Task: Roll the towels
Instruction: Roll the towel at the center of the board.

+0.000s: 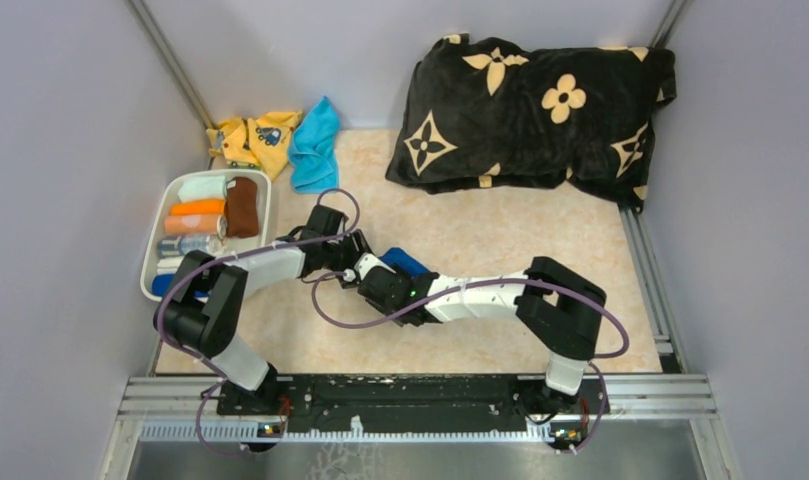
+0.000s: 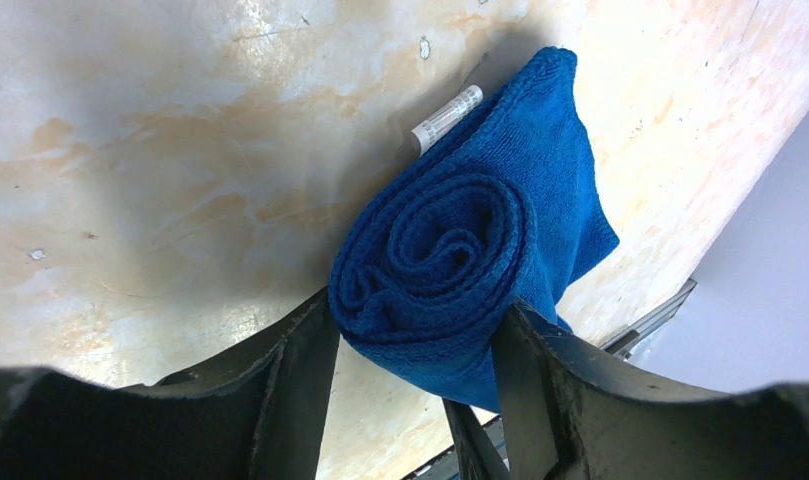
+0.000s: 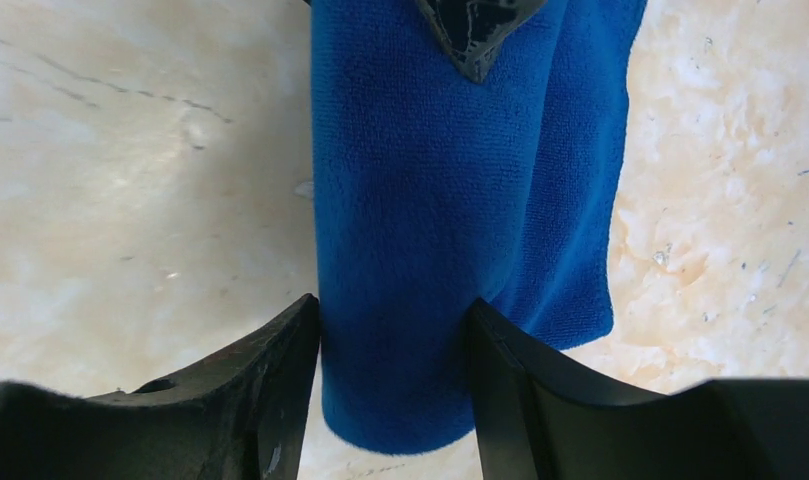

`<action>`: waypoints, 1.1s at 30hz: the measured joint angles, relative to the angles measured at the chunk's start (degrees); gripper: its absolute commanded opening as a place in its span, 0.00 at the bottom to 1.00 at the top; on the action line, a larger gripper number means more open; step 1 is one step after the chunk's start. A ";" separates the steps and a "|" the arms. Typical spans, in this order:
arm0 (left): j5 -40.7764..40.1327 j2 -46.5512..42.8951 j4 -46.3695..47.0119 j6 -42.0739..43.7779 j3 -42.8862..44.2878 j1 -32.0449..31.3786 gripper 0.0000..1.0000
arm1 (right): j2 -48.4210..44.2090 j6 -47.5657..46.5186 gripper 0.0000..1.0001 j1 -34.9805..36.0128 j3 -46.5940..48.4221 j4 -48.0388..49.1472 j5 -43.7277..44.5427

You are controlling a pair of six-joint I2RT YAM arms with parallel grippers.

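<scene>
As far as I can see from here, the L claw [image 2: 415, 310] has the dark blue towel [image 2: 460, 230] pinched across one end, a finger pressed into each side of the roll, spiral facing its cam. The R claw [image 3: 392, 308] sits at the opposite end w/ a finger against each flank; squeezing or just bracketing, can't tell. So the roll lies btwn the two claws, mid-table [image 1: 500, 230]. Its long axis runs approx left–right from one claw to the other, neither arm nearer. One outer flap hangs loose along the side w/ a white tag [image 2: 445, 118] poking out, so I'd call it rolled but not tidy. Next move prob turns on that axis: carry it w/o twisting, or the spiral opens. Further out, the brown towel [image 1: 242, 205] lies rolled in the white bin [image 1: 269, 200] on the left. The light cyan towel [image 1: 315, 150] lies unrolled beyond the bin, beside the yellow cloth [image 1: 250, 140], well apart from both claws.
</scene>
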 measured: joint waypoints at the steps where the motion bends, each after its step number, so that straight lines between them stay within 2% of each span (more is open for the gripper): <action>1: 0.02 0.04 0.04 -0.02 0.07 -0.04 0.63 | 1.11 -0.57 0.51 0.07 0.02 0.31 0.92; 3: 0.00 0.07 0.11 -0.04 0.20 -0.17 0.65 | 2.54 -1.31 0.44 0.09 0.02 0.59 2.56; 6: 0.02 0.07 0.26 -0.04 0.20 -0.24 0.68 | 3.26 -2.05 0.25 0.09 0.07 0.85 3.67; 9: -0.07 -0.28 0.28 -0.04 0.22 -0.33 0.71 | 3.28 -2.84 0.12 -0.55 0.11 0.90 2.80; 11: -0.79 -0.94 -0.22 0.04 0.22 -0.33 0.73 | 2.54 -3.30 0.06 -2.03 0.07 0.76 -0.59; 13: -1.73 -1.99 -1.40 0.13 0.20 -0.15 0.75 | 1.11 -3.19 0.01 -5.18 -0.09 0.52 -7.52; 19: -4.09 -9.75 -5.64 0.20 -0.81 2.01 0.76 | -0.09 -0.09 0.00 -15.93 -1.03 3.13 -33.68; 25: -3.80 -15.98 -7.32 0.04 -2.84 3.28 0.75 | 5.38 5.14 0.00 -22.38 -1.11 7.89 -59.01; 28: -2.45 -16.09 -7.26 -0.17 -3.93 3.28 0.72 | 8.15 8.13 0.01 -24.83 -1.20 10.12 -67.32; 33: -0.66 -12.20 -6.32 -0.50 -4.39 2.60 0.62 | 11.39 12.20 0.14 -28.28 -1.51 12.28 -75.30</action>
